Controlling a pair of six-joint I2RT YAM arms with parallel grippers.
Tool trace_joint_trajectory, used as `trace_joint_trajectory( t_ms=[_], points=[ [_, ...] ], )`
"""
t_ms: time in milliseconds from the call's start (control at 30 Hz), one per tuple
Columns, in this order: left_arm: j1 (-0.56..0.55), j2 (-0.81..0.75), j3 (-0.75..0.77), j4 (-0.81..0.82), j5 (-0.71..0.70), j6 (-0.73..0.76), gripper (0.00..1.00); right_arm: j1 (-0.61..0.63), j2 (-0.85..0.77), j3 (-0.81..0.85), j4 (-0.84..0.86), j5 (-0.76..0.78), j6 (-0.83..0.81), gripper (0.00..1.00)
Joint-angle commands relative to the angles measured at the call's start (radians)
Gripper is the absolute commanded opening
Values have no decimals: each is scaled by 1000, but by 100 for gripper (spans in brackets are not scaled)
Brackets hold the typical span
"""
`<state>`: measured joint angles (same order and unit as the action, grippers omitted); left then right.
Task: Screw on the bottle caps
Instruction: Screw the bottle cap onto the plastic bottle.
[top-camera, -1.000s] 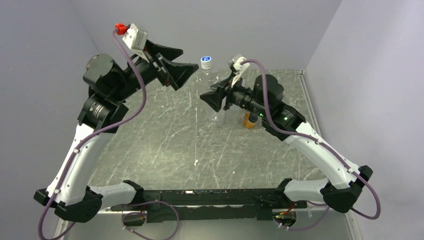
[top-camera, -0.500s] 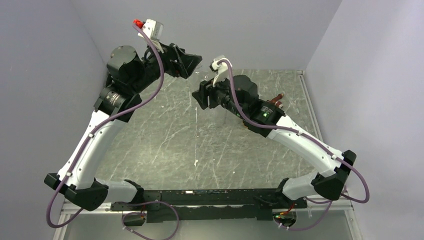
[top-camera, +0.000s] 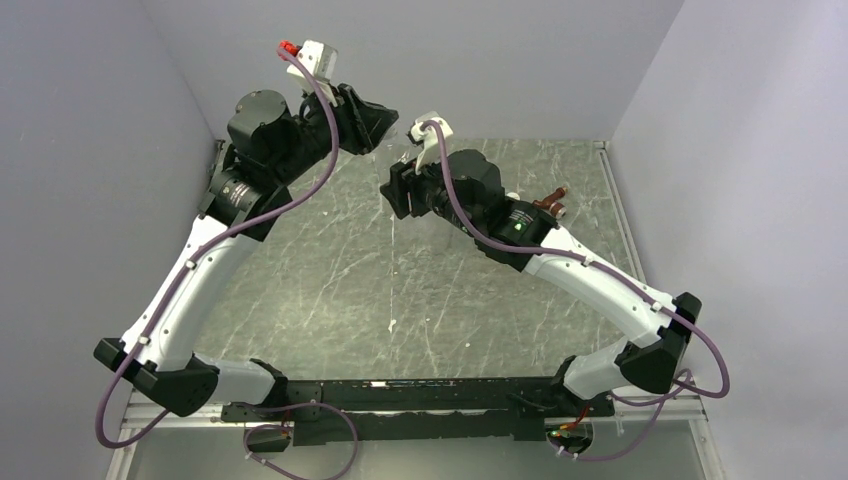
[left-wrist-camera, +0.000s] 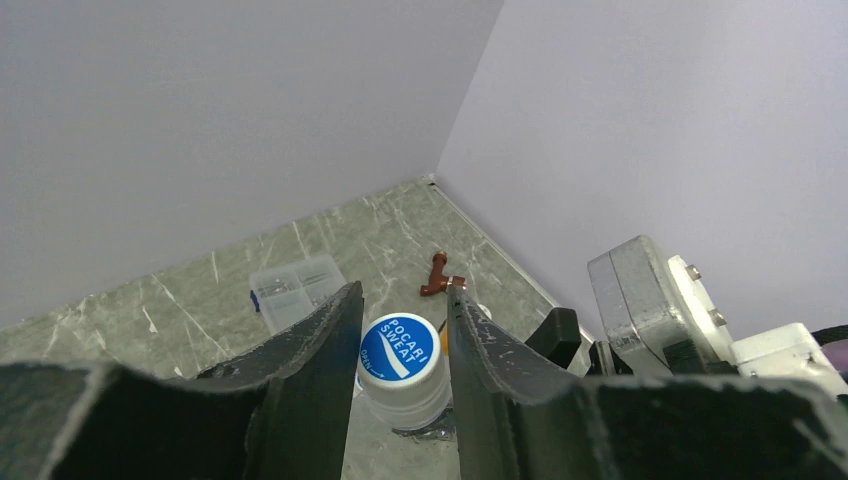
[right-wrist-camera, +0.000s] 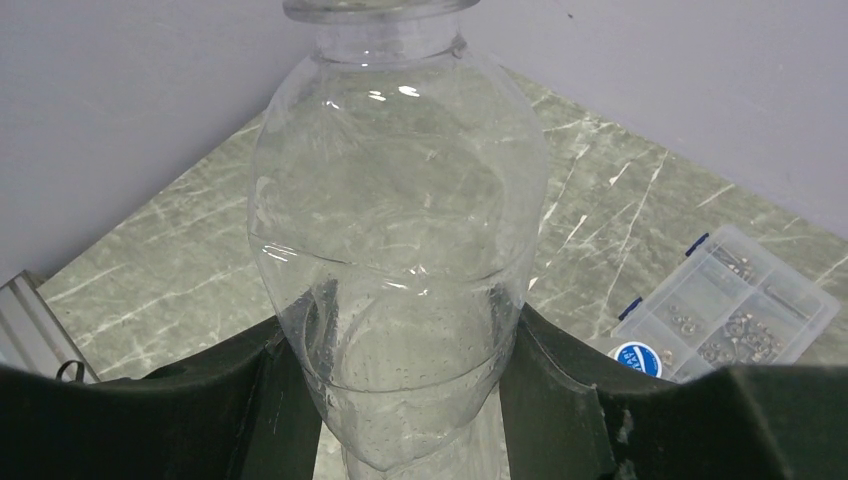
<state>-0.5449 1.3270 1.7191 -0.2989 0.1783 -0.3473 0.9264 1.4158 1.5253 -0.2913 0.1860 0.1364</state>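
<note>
White lettering POCARI SWEAT across the blue top of the bottle cap (left-wrist-camera: 401, 350), smaller rim print unreadable

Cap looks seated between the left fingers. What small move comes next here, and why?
Probably rotate the left tool clockwise to start threading. It pinches the blue cap sitting on the neck, and the right tool clamps the clear bottle by its body, so it should resist the twist.

The left arm (top-camera: 185, 295) and the right arm (top-camera: 590, 282) have white shells, black joints, purple cables (top-camera: 328, 125) and black wedge-shaped fingers (left-wrist-camera: 300, 380); a small green light (top-camera: 518, 227) glows on the right one.
</note>
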Motion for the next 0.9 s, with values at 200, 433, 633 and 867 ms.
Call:
trace_joint_trajectory(
  t_ms=[200, 433, 633, 867],
  points=[
    [-7, 14, 30, -17, 25, -11, 47, 5, -8, 72, 14, -4, -41, 27],
    [-6, 19, 43, -24, 14, -7, 58, 4, -9, 72, 12, -8, -44, 27],
    [-6, 10, 27, 6, 19, -10, 43, 2, -10, 65, 12, -12, -52, 26],
    [-7, 3, 25, 17, 65, -16, 71, -7, -11, 57, 14, -26, -46, 25]
  ],
)
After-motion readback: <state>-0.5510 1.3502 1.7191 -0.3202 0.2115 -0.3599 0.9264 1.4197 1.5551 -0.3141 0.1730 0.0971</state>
